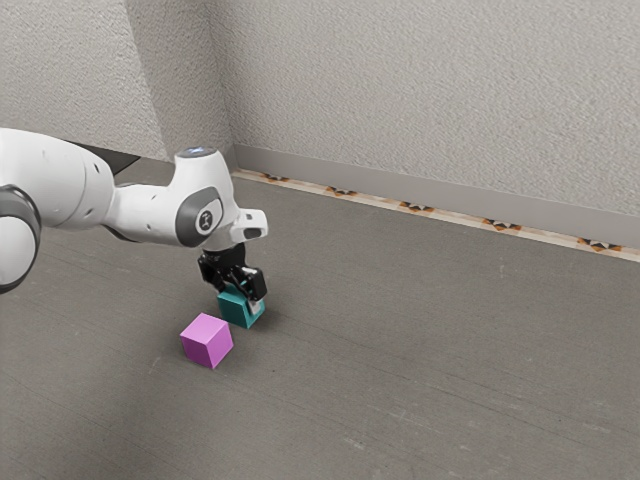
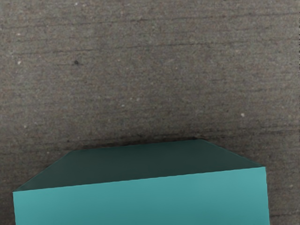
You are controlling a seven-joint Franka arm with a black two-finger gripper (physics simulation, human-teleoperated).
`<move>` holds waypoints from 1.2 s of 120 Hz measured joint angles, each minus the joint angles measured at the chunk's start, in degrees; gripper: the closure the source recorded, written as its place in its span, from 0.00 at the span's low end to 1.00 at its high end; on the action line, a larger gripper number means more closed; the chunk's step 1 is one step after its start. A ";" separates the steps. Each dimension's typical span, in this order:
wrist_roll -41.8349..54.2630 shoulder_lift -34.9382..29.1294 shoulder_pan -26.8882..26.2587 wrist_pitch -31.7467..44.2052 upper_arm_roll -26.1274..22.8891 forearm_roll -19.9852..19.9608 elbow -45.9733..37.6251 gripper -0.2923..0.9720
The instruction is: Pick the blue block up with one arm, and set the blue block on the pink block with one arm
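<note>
Crucially, we cannot tell whether our gripper (image 1: 243, 289) grips the blue block (image 1: 240, 312); a shallow pinch could drop it short of the pink block (image 1: 206, 340).

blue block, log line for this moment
claw: low over blue block | blue block: on table, apart from pink block | stack: not done

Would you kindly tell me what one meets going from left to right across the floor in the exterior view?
Pink block, blue block; the end effector overlaps the blue block, so it is omitted.
</note>
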 joint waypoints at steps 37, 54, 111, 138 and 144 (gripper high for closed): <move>-1.05 0.00 -0.28 0.08 0.00 0.07 0.01 0.44; -1.42 -1.22 -0.34 0.06 0.12 0.14 -0.05 0.45; -2.41 -19.04 -4.68 -0.76 4.03 0.27 -15.27 0.45; -2.73 -23.46 -5.25 -0.70 4.42 0.73 -20.35 0.45; -2.80 -24.12 -5.21 -0.63 4.68 0.76 -21.32 0.46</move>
